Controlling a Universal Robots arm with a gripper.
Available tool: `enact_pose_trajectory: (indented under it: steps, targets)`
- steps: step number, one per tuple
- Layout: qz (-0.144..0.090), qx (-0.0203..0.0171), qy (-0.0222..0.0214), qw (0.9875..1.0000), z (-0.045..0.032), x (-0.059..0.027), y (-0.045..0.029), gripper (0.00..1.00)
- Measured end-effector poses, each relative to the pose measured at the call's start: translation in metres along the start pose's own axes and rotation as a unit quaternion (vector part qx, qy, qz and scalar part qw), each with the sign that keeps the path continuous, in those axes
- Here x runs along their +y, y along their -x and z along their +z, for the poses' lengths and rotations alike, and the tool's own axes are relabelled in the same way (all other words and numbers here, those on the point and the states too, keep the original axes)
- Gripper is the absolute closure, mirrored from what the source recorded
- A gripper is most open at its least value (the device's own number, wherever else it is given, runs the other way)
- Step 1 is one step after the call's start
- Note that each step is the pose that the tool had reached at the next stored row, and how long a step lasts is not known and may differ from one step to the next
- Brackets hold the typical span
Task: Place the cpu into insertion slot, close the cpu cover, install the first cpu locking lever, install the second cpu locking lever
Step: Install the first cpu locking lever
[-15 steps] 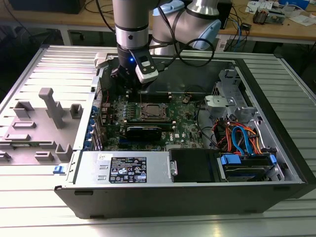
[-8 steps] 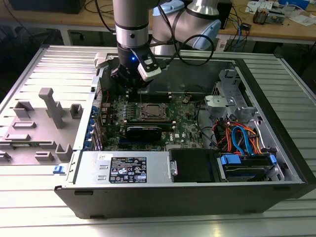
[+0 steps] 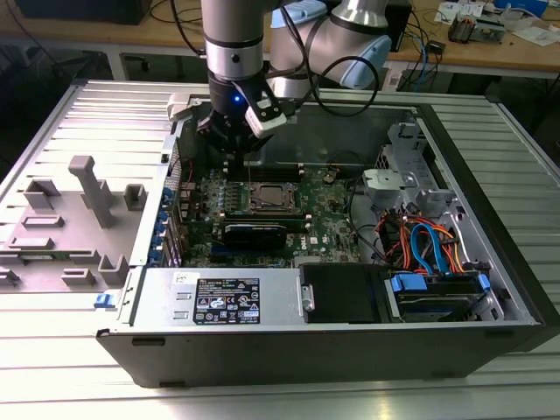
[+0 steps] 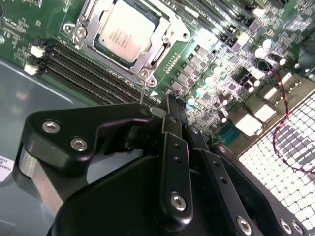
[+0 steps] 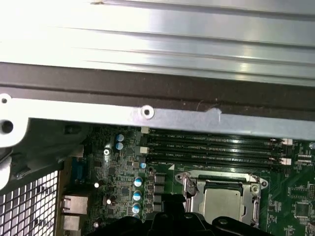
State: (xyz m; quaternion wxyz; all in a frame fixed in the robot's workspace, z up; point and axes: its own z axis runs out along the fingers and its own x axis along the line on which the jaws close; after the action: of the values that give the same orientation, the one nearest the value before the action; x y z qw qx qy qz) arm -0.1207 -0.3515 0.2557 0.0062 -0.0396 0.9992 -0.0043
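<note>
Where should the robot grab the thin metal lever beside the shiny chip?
Probably near its free upper end, coming down from above. The lever is a thin rod standing up from a corner of the metal frame around the chip, so its foot is crowded while higher up it is bare.

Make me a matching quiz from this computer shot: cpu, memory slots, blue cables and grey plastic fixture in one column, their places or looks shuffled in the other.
1 cpu
2 memory slots
3 blue cables
4 grey plastic fixture

A outside the case, at the exterior view's left
B black parallel rows on the green board
C silver-topped, framed by the closed cpu cover
D inside the case, at the exterior view's right

Pairs: 1-C, 2-B, 3-D, 4-A
</note>
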Motion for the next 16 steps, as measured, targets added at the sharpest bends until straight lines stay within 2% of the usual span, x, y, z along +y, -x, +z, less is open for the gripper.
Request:
enact_pose_trajectory:
  steps: [12, 16]
  targets:
    - [-0.001, 0.0000, -0.0008, 1.0000, 0.0000, 0.0045, 0.0004, 0.89]
    - [-0.001, 0.0000, -0.0010, 1.0000, 0.0000, 0.0057, 0.0046, 0.89]
